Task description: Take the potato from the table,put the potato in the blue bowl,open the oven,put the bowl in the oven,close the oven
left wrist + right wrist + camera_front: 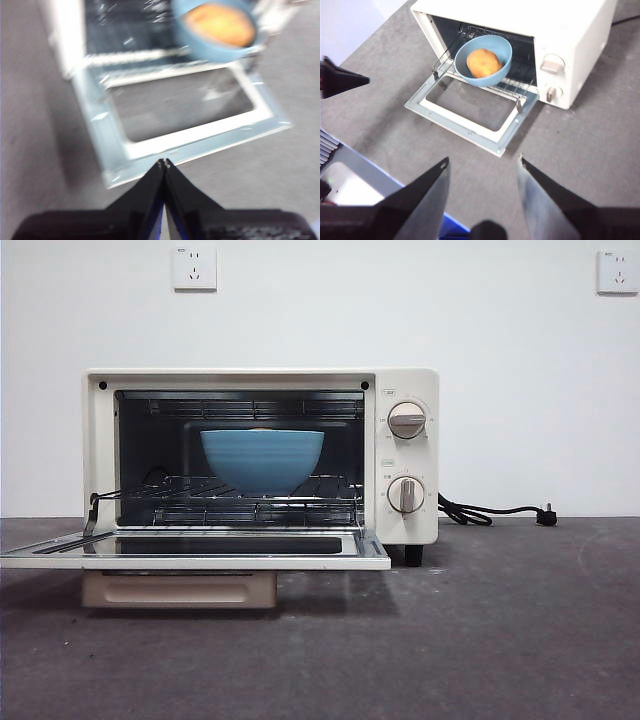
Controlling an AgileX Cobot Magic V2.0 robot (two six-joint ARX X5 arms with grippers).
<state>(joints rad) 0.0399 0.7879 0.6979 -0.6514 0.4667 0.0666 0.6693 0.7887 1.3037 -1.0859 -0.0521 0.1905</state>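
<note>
left jaws [164, 162] pressed together, right jaws [482, 165] spread, both raised above the oven's [260, 460] open door [470, 110].

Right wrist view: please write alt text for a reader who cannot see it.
A blue bowl holding a potato sits on the rack of an open white oven, door folded down onto a grey table. The open right gripper hangs above, empty.
</note>
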